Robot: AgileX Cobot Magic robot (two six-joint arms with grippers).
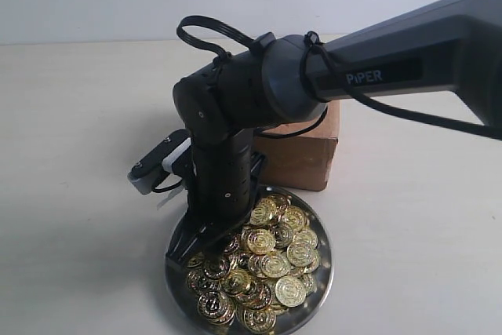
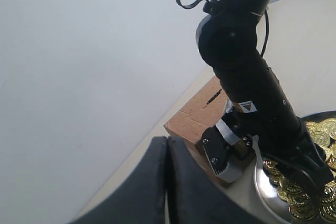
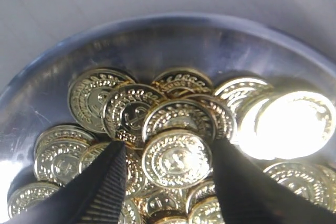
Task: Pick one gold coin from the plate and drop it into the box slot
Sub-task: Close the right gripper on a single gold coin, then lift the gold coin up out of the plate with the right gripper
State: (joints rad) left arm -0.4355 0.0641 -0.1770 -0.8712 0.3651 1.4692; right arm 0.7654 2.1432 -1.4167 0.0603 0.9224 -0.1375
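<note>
The silver plate point(image 1: 325, 271) sits at the front of the table, heaped with gold coins point(image 1: 271, 264). The brown box point(image 1: 302, 151) stands just behind it; its slot point(image 2: 214, 97) shows only in the left wrist view. My right gripper point(image 3: 168, 148) reaches down into the plate point(image 3: 157, 30) on its left side. It is open, with its fingers on either side of one gold coin point(image 3: 177, 158) lying on top of the pile. My left gripper point(image 2: 168, 148) hangs away from the box point(image 2: 191, 121), shut with nothing in it, and is out of the exterior view.
The right arm point(image 1: 392, 60), with its looping black cable, crosses above the box and hides most of the box's top in the exterior view. Its wrist camera point(image 1: 157, 166) juts out left of the plate. Bare beige tabletop point(image 1: 78, 131) lies all round.
</note>
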